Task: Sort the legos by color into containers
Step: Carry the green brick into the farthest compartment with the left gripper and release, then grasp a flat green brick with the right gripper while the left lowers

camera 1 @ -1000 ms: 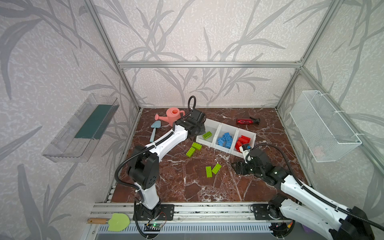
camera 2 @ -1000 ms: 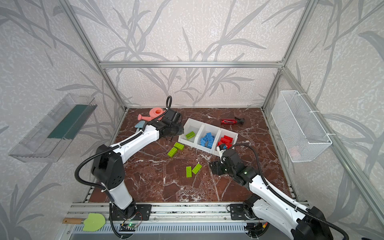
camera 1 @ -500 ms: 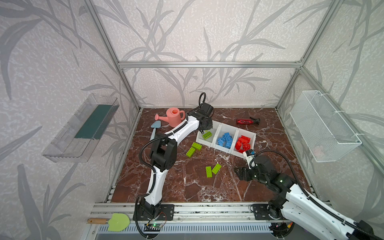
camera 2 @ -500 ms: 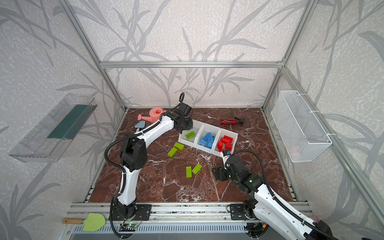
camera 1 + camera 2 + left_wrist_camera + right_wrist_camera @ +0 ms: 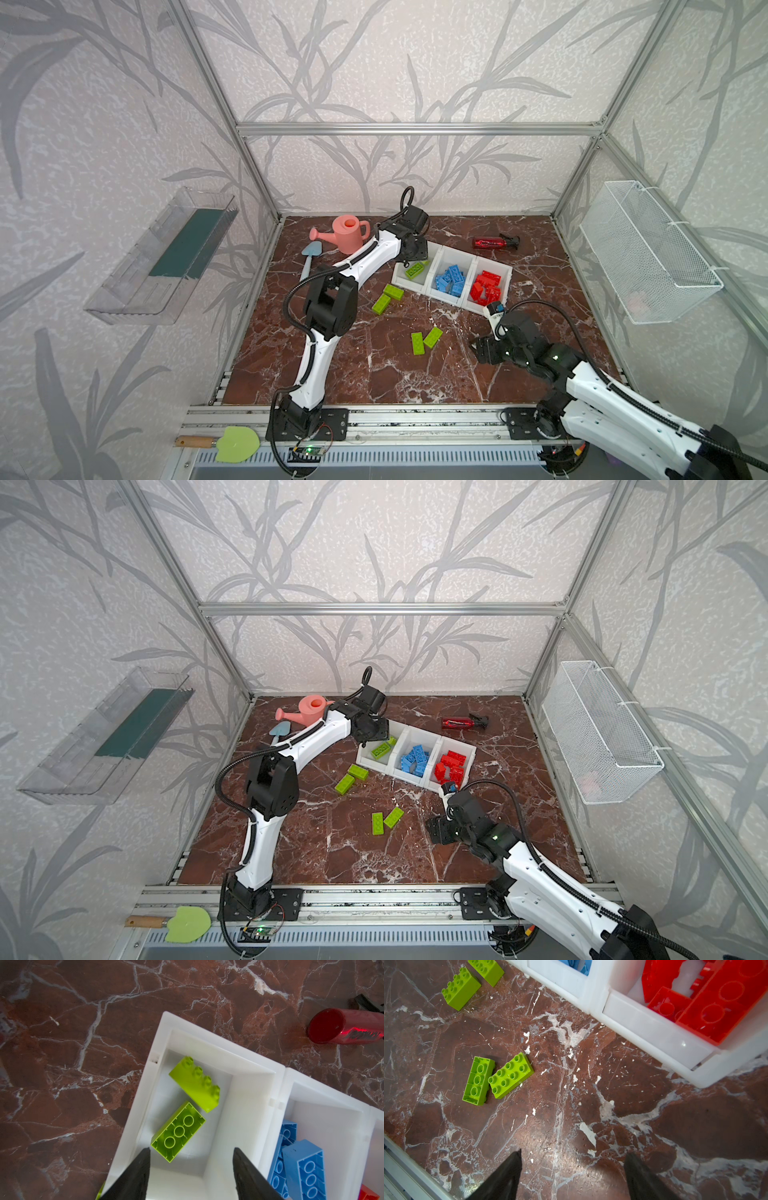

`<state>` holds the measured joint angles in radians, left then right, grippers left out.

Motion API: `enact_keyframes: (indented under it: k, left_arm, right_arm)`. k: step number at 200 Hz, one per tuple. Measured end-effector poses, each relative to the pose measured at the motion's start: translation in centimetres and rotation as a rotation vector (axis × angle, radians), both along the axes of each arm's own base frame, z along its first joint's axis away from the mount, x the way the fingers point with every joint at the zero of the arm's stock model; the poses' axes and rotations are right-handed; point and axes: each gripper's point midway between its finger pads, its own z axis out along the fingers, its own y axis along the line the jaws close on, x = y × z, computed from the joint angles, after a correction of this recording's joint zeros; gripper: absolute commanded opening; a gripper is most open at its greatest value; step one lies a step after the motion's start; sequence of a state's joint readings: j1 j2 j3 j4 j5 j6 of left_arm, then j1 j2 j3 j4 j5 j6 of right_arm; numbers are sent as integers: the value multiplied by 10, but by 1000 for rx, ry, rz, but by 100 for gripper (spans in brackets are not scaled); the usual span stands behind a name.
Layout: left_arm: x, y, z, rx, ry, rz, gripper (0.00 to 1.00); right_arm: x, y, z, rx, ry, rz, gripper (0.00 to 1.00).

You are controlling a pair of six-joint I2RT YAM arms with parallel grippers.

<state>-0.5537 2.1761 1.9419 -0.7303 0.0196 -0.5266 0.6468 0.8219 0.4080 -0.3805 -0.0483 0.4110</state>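
Newly swung over the leftmost of three joined white bins (image 5: 218, 1043), toward the table's far edge: left gripper (image 5: 190, 1150), jaws parted with nothing between them. Lying free below it, two lime green bricks: one on its side (image 5: 195, 1084), one upside down (image 5: 177, 1131), against a single brick there a second back. Judged a finished drop, so one more green sorted.

Drawn back from the red end of the bins toward the table's near edge: right gripper (image 5: 572, 1153), jaws wide and empty above bare marble.

Yet to be sorted, four more lime green bricks on the table: a close pair (image 5: 381, 304) just in front of the leftmost bin, a touching pair (image 5: 432, 336) near the table's middle, between the arms. Already filled: middle bin with blue bricks (image 5: 450, 277), rightmost bin with red bricks (image 5: 486, 286). No blue or red seen loose.

Around the work: clear wall tray (image 5: 166, 257) on the left wall, blue trowel (image 5: 308, 253) and pink watering can (image 5: 347, 234) by the far left corner, red spray bottle (image 5: 492, 242) beyond the bins, wire mesh basket (image 5: 648, 253) on the right wall. Nothing blocking either loose pair.
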Motion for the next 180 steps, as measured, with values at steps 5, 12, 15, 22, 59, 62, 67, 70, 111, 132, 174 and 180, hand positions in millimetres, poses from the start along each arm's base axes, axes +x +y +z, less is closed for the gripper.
enact_keyframes:
  k: [5, 12, 15, 22, 59, 62, 67, 70, 111, 132, 174, 180]
  left_arm:
    - [-4, 1, 3, 3, -3, -1, 65]
    - [-10, 2, 10, 5, -12, -4, 65]
    - [-12, 3, 12, 8, -17, -4, 65]
    - [-19, 2, 21, 6, -31, -10, 65]
    - [-73, -7, 68, -45, -123, -63, 65]
    - [-77, -7, 71, -49, -131, -67, 65]
    - [-84, -7, 76, -56, -140, -72, 65]
    - [-89, -7, 77, -59, -144, -76, 65]
    - [-136, 18, 77, -60, -167, -65, 65]
    - [-158, 42, 68, -48, -164, -34, 65]
    - [-190, 81, 70, -48, -201, 18, 65]
    - [-193, 86, 70, -48, -206, 24, 65]
  right_arm:
    - [0, 2, 0, -7, 1, 6, 82]
    - [0, 5, 0, -15, 3, 18, 84]
    - [-1, 6, 0, -20, 3, 24, 85]
    - [-1, 10, 0, -29, 3, 43, 88]
    - [-6, 36, -5, -100, 3, 183, 97]
    - [-6, 39, -5, -109, 2, 198, 97]
    - [-6, 43, -6, -118, 1, 217, 98]
    - [-6, 45, -5, -122, -2, 228, 98]
    - [6, 71, -10, -171, -11, 337, 100]
    - [10, 79, -18, -196, -4, 378, 99]
    - [14, 92, -33, -239, 23, 445, 98]
    - [14, 94, -34, -244, 24, 453, 97]
